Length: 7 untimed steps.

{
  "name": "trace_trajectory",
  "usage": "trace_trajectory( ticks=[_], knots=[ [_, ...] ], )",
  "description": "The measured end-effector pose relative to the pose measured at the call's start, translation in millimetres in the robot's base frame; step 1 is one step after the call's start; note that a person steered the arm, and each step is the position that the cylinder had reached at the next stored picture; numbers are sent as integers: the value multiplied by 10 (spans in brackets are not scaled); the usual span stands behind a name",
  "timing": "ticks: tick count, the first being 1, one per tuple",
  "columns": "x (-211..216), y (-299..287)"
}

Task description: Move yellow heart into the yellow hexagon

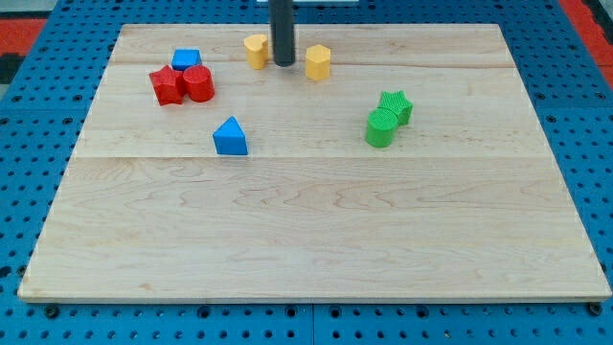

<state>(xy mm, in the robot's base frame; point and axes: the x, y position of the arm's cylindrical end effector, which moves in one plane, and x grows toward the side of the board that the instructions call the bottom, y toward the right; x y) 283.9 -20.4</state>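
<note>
Board (316, 249): wooden, on a blue pegboard.
Blue triangle (230, 137): nearest block, below my tip and toward the view's left.
Green blocks: cylinder (380, 127) touching star (396, 105), below my tip, toward the view's right.
Red blocks: star (166, 85) and cylinder (198, 83) touching, to the tip's left.
Blue block (186, 59): just above the red pair.
My tip (283, 63): bare rod end, holding nothing, standing on the board.
Yellow heart (256, 50): just left of the tip.
Yellow hexagon (318, 61): just right of the tip, apart from the heart.
</note>
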Motion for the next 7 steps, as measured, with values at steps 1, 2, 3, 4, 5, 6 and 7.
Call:
trace_trajectory(
  ticks=[1,2,3,4,5,6,7],
  knots=[
    [75,-253],
    [-136,-766],
    [-425,-1083],
    [-380,-506],
    [-88,219],
    [-322,-156],
    [-897,-707]
  ],
)
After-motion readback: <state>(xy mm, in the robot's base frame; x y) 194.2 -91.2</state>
